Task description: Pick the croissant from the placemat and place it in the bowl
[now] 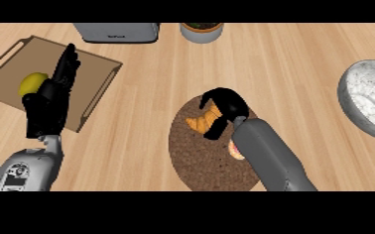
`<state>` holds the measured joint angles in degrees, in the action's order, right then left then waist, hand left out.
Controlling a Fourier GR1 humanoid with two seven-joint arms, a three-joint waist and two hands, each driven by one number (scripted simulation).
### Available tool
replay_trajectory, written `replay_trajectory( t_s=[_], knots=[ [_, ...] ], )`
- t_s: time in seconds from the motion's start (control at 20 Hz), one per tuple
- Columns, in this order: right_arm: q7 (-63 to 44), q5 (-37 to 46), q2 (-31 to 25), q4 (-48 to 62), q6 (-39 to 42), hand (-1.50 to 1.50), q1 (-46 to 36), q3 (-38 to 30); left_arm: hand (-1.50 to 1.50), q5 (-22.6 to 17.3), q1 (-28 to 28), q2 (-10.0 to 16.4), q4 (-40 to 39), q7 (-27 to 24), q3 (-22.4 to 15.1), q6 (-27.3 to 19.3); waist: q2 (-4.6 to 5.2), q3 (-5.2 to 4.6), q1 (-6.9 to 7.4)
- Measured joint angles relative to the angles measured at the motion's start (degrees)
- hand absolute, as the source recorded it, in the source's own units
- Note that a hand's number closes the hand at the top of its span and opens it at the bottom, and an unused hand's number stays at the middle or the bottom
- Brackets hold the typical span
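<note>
An orange-brown croissant [201, 120] lies on the round brown cork placemat [194, 153] in the middle of the counter. My right hand [225, 106] is over it, fingers and thumb curled down around the croissant and hiding its right part. The speckled grey bowl [357, 95] sits at the right edge, partly cut off. My left hand [51, 96] rests open at the left, fingers pointing up, over the wooden tray.
A wooden tray [95, 67] at the left holds a yellow lemon [32, 83]. A grey toaster [117, 31] and a small potted plant [201, 31] stand along the back edge. A pinkish object [236, 151] peeks out beside my right forearm on the placemat.
</note>
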<state>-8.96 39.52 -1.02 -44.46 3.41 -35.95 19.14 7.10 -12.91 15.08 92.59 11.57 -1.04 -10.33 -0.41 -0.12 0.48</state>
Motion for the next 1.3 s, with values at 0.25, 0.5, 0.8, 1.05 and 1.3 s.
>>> replay_trajectory(
  t_s=[0.25,0.5,0.8,1.05,1.3],
  knots=[
    [2.88,1.02,0.13,0.86,-1.43,1.50,-0.07,-0.84,0.00,0.53,-0.58,-0.46,-1.92,-1.51,1.73,1.03,0.01,-0.01,-0.15],
    [2.62,0.50,0.36,0.01,-3.87,1.50,0.38,0.70,0.00,0.74,-1.94,-0.77,-3.95,-2.29,2.95,2.38,0.17,-0.02,-0.24],
    [-15.10,-2.33,0.85,2.02,-11.83,1.50,-4.41,1.13,0.00,1.03,-0.92,-1.54,-3.22,-2.95,2.36,2.52,0.49,0.08,0.97],
    [-27.29,-3.80,0.97,-1.12,-20.04,1.50,-8.98,2.31,0.00,1.64,-1.31,-1.87,-2.46,-1.94,2.08,2.22,0.40,0.12,0.90],
    [-35.26,-0.37,1.00,-8.28,-30.60,1.50,-11.01,3.11,0.00,1.66,-0.56,-1.48,-2.25,-1.61,2.68,2.35,0.05,0.11,-0.08]
  ],
)
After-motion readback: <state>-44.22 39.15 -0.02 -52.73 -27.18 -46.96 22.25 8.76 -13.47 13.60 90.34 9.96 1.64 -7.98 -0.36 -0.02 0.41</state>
